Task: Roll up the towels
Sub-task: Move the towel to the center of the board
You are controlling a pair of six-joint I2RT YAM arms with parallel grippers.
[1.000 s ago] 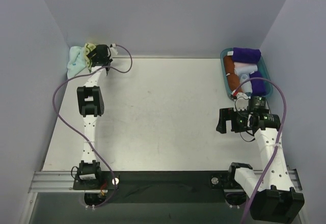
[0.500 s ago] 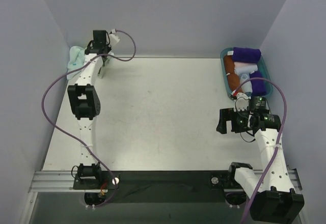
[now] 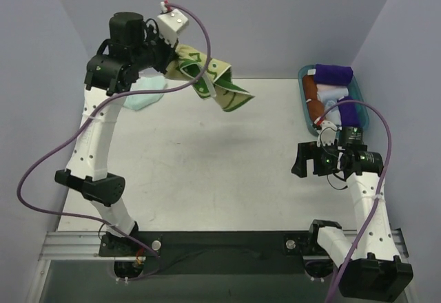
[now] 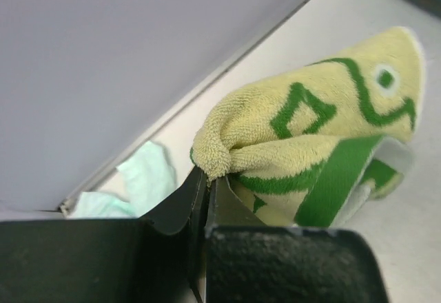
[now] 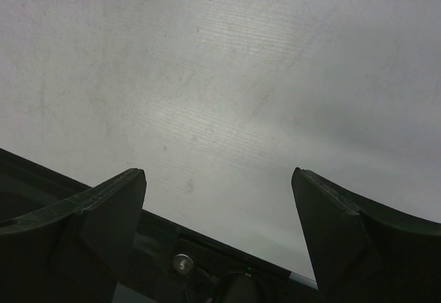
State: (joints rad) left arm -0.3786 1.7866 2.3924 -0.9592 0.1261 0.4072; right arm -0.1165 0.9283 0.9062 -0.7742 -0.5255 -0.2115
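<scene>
Left gripper (image 3: 171, 65), clamped on the pale yellow terry towel with green squiggles (image 3: 215, 84), is now carrying it up and rightward from the far-left corner pile, leaving the plain mint-aqua cloth (image 3: 147, 100) lying there. From the left wrist, its jaws are pinching a bunched corner. From the right wrist, the right gripper (image 5: 218, 175) is hovering with jaws apart, so laying the towel flat probably comes next.

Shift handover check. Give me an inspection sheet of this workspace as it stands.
Surface: white table, centre bare.
Job's things: yellow-green towel hanging in the air, unrolled; mint towel crumpled at the far left corner.
Clutter: teal bin with purple, orange and white rolls, far right.
Jaws: left arm shut on the yellow-green towel; right arm open, empty.
Cables: purple cable looping off each arm.
Surroundings: plain walls on three sides.
</scene>
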